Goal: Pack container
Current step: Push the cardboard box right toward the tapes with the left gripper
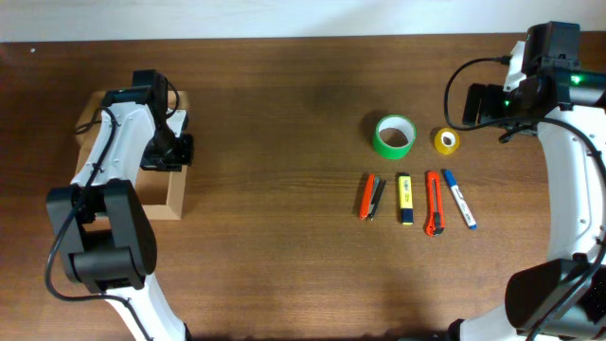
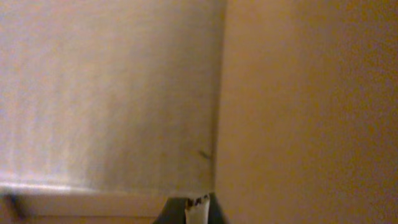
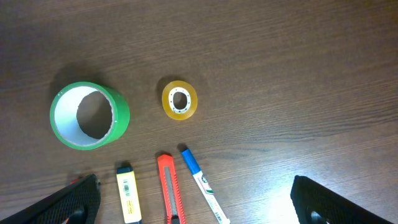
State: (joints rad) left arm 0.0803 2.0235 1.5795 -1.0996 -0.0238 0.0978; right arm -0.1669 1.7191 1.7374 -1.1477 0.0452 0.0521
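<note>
The container point(image 1: 176, 204), a tan cardboard box, stands at the table's left. My left gripper point(image 1: 169, 147) reaches down over its right side. The left wrist view is filled with the container's cardboard point(image 2: 298, 112), and my left gripper point(image 2: 198, 211) is shut on a thin pale edge of its flap. My right gripper point(image 1: 483, 102) hovers at the far right, above and right of the tape rolls. In the right wrist view the gripper point(image 3: 199, 202) is wide open, with nothing held.
A green tape roll point(image 1: 395, 135) point(image 3: 89, 115) and a small yellow tape roll point(image 1: 447, 141) point(image 3: 179, 99) lie right of centre. Below them lie an orange and black stapler, a yellow highlighter point(image 1: 404, 199) point(image 3: 127, 193), an orange box cutter point(image 1: 434, 203) point(image 3: 168, 190) and a blue marker point(image 1: 459, 199) point(image 3: 200, 183).
</note>
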